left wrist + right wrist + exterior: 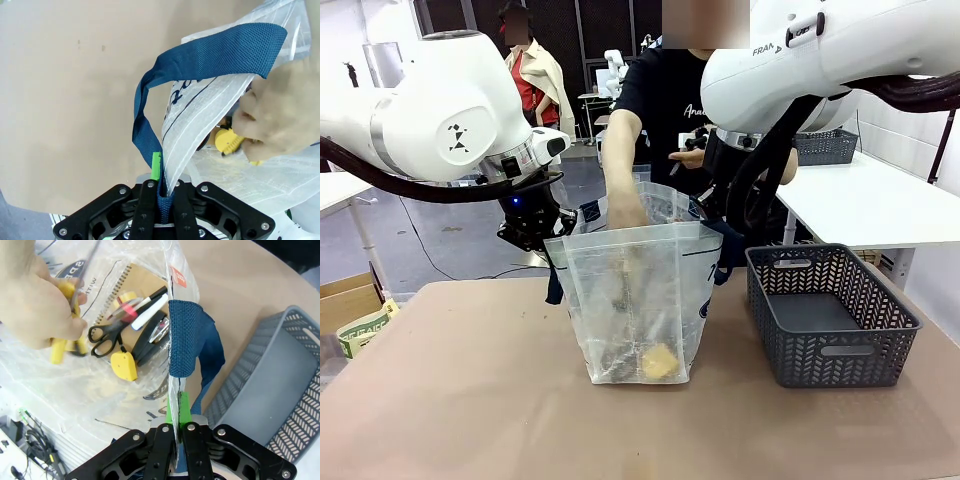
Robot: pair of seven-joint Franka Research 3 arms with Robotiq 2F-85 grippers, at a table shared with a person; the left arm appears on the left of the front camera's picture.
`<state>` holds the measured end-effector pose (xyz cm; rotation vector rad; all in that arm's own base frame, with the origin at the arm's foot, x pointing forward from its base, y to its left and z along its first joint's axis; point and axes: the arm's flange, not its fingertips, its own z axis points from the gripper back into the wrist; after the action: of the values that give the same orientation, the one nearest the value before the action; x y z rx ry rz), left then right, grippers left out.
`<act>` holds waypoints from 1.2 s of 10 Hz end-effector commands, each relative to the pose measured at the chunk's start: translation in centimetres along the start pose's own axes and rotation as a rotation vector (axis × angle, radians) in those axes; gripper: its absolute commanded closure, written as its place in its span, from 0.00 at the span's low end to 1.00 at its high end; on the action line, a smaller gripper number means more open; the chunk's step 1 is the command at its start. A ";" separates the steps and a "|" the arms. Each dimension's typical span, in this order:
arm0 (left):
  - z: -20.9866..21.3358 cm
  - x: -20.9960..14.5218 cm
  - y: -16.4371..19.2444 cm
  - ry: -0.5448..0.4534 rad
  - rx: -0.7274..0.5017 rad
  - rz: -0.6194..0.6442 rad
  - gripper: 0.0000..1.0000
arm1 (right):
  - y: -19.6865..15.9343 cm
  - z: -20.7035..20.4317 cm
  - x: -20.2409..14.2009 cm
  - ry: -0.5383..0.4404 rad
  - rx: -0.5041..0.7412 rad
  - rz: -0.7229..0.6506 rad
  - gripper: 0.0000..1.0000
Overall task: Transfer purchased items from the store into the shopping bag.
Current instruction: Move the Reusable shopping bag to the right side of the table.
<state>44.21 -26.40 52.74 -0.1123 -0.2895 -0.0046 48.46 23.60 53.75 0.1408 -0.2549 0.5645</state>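
Note:
The shopping bag (640, 300) stands upright mid-table, held open at both sides. My left gripper (542, 238) is shut on its navy strap (150, 100) and left rim; the wrist view shows the gripper (162, 175) pinching both. My right gripper (177, 407) is shut on the opposite rim and strap (182, 340). A person's hand (625, 212) reaches into the bag holding a yellow item (62, 347). Purchased items lie inside: a tan notebook (142, 285), black scissors (107, 337), a yellow piece (125, 365) and pens. The store basket (830, 320) sits to the bag's right, its floor bare.
The person stands at the far side of the brown table (460, 400), right behind the bag. A cardboard box (350, 310) sits off the table's left edge. Another grey basket (825, 147) rests on a white table at back right.

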 end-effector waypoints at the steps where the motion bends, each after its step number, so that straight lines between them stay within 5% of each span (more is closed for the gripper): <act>1: 0.0 -0.1 0.4 -0.001 0.002 0.019 1.00 | -0.2 0.0 -0.1 0.000 -0.001 -0.010 1.00; 12: 0.0 -0.1 0.4 -0.001 0.002 0.019 1.00 | -0.2 0.0 -0.1 0.000 -0.001 -0.010 1.00</act>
<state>44.21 -26.40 52.74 -0.1123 -0.2894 -0.0046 48.47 23.61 53.73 0.1408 -0.2546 0.5645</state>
